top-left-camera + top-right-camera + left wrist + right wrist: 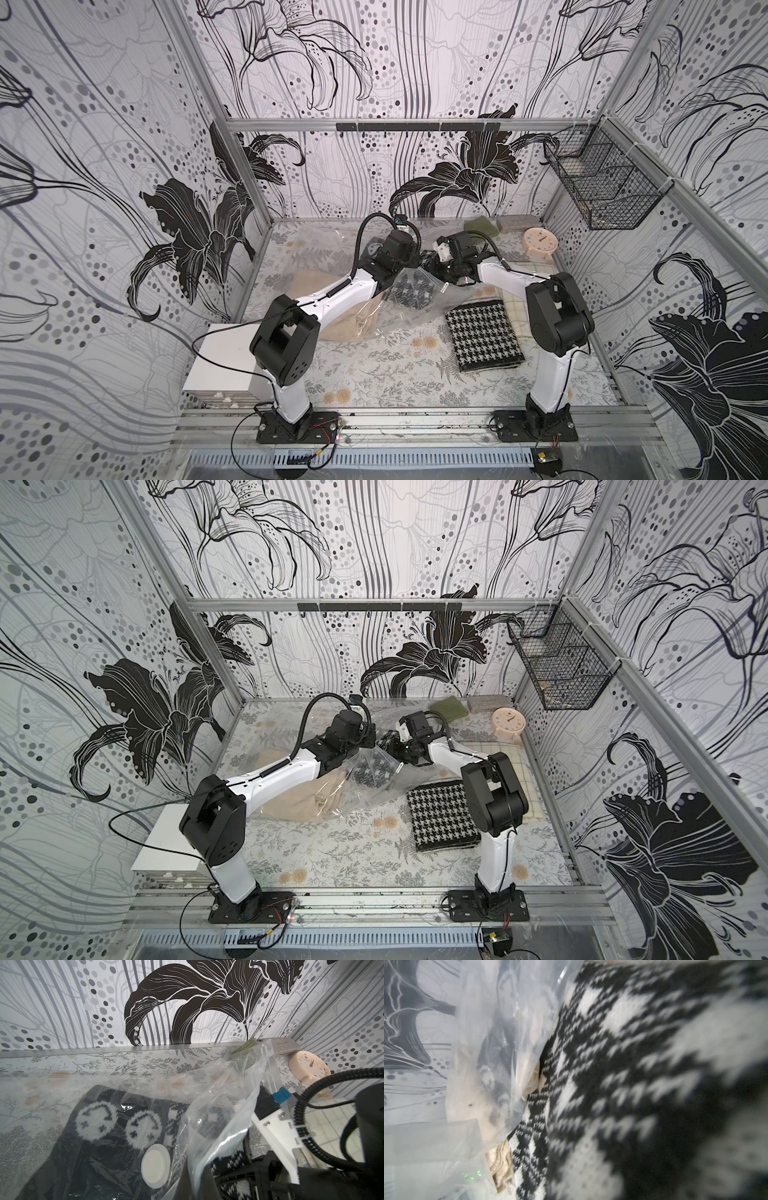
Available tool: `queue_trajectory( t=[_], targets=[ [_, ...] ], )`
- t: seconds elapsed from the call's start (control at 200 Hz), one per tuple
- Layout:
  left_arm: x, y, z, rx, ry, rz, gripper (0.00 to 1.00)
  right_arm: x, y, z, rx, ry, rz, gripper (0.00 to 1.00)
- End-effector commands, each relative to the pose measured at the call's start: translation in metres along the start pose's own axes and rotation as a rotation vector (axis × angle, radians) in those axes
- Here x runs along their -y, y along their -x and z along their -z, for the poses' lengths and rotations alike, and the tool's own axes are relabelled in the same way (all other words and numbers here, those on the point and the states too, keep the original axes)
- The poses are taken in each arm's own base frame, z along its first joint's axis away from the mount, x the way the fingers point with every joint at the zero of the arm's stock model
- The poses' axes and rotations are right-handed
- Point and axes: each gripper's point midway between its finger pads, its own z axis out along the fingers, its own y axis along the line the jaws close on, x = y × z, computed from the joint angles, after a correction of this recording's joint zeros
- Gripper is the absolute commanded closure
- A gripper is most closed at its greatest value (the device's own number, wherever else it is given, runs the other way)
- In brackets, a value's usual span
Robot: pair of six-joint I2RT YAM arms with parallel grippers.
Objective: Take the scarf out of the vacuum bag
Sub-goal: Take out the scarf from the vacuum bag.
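The clear vacuum bag (386, 318) lies crumpled at centre-left, mouth raised rightward, the black-and-white knit scarf (108, 1126) inside running lengthwise to that mouth, where the left gripper (411, 266) pinches plastic and the right gripper (432, 266) seemingly pinches knit.

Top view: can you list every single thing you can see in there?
vacuum bag: one, clear, middle of the table
scarf: one, black-and-white knit, inside the bag
beige cloth: one, inside the bag too
houndstooth cloth: one, black-and-white, beside the bag
checked cloth: one, cream, under the right arm
green cloth: one, back edge
grey block: one, beside the green cloth
clock: one, peach, back right corner
wire basket: one, black, right wall
white box: one, left edge
left gripper: one, black, shut on the vacuum bag
right gripper: one, black, shut on the scarf
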Motion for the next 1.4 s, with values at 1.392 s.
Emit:
queue_trajectory(
  t=[1.392],
  targets=[
    [-0.101, -0.025, -0.031, -0.175, 0.166, 0.003, 1.00, -0.074, 0.033, -0.044, -0.019, 0.157, 0.102, 1.00]
  ],
)
